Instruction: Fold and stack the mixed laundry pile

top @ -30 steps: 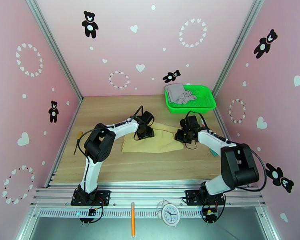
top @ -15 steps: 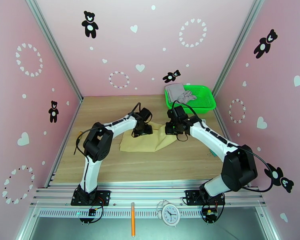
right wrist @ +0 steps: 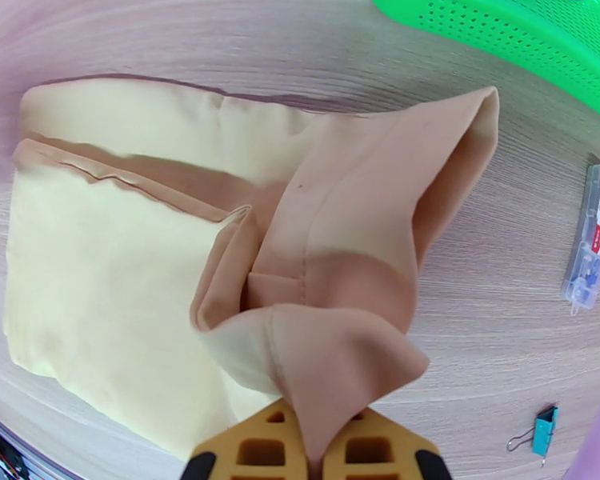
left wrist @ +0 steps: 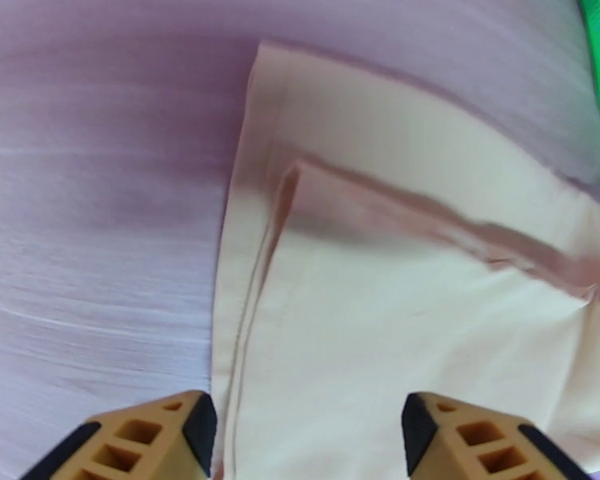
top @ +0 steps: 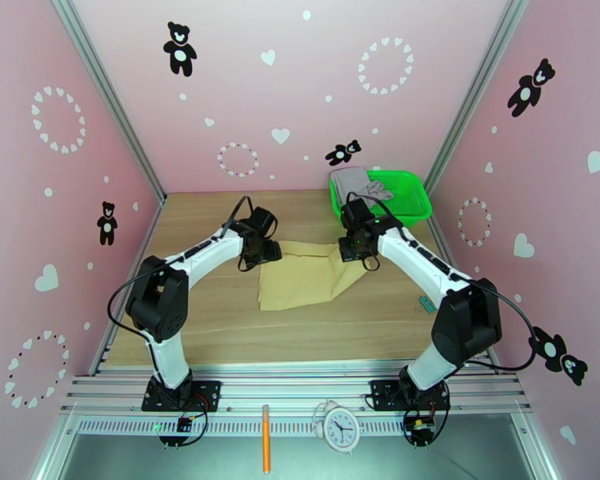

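The table (top: 220, 330) carried the tan-beige cloth (top: 300, 278), partly folded at its middle; my right gripper (right wrist: 316, 454) was clamped on a lifted corner of that cloth; my left gripper (left wrist: 308, 434) stood spread above its left hem, gripping nothing; the pale grey-lilac garment (top: 354, 184) lay crumpled in the green basket (top: 412, 198), whose near corner my right wrist hid; a small clear box (right wrist: 592, 234) bore a red label, its print too small to read.

A pale wooden table (top: 220, 330) carried a folded tan-beige cloth (right wrist: 116, 258) between the jaws of the left gripper (left wrist: 308, 430) and the right gripper (right wrist: 312, 446). Beyond the right jaws stood a bright green plastic mesh basket (right wrist: 508, 30); to their right lay a small clear plastic box (right wrist: 590, 234) and a teal binder clip (right wrist: 544, 422).
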`<state>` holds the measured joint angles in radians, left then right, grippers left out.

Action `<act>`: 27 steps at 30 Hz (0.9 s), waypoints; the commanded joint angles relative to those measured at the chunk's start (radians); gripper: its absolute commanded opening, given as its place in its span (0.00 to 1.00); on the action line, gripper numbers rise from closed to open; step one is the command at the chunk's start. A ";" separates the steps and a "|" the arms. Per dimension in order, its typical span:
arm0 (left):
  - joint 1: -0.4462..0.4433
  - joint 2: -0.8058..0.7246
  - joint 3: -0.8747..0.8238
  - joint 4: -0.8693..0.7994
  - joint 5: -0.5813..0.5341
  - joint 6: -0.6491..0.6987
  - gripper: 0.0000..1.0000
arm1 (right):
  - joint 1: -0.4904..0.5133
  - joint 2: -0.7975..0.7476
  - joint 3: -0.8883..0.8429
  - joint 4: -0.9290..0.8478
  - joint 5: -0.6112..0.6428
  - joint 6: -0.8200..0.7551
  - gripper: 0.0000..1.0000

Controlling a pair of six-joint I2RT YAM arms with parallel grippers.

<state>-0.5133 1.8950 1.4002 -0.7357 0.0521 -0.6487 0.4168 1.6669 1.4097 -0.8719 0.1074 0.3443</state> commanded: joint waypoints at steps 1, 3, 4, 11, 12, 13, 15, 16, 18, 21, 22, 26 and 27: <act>-0.006 0.032 -0.018 0.074 0.066 -0.020 0.65 | 0.003 0.033 0.067 -0.044 -0.003 -0.026 0.00; -0.008 0.055 -0.024 0.076 0.060 -0.022 0.64 | 0.014 0.045 0.091 -0.041 -0.029 -0.018 0.00; -0.007 0.065 -0.025 0.073 0.049 -0.021 0.64 | 0.021 0.050 0.100 -0.040 -0.038 -0.014 0.00; -0.007 0.128 -0.078 0.085 0.018 -0.017 0.60 | 0.085 0.087 0.157 -0.024 -0.100 0.044 0.00; -0.007 0.134 -0.087 0.092 0.019 -0.018 0.60 | 0.095 0.093 0.163 -0.019 -0.108 0.056 0.00; -0.007 0.138 -0.097 0.100 0.022 -0.018 0.59 | 0.102 0.096 0.166 -0.014 -0.116 0.066 0.00; -0.008 0.144 -0.117 0.122 0.035 -0.023 0.58 | 0.122 0.103 0.173 0.001 -0.131 0.094 0.00; -0.008 0.144 -0.124 0.130 0.040 -0.025 0.58 | 0.131 0.109 0.177 0.008 -0.136 0.106 0.00; -0.008 0.143 -0.140 0.146 0.050 -0.029 0.57 | 0.154 0.127 0.196 0.013 -0.132 0.132 0.00; -0.008 0.134 -0.159 0.169 0.063 -0.035 0.57 | 0.188 0.170 0.228 0.020 -0.133 0.172 0.00; -0.008 0.131 -0.164 0.175 0.067 -0.037 0.57 | 0.198 0.187 0.236 0.023 -0.137 0.185 0.00; -0.009 0.112 -0.180 0.190 0.077 -0.042 0.57 | 0.248 0.250 0.272 0.037 -0.131 0.242 0.00; -0.009 0.109 -0.182 0.192 0.078 -0.041 0.57 | 0.257 0.264 0.279 0.038 -0.129 0.253 0.00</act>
<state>-0.5137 1.9503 1.2743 -0.5564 0.0765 -0.6750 0.6434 1.8854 1.6474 -0.8528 -0.0154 0.5327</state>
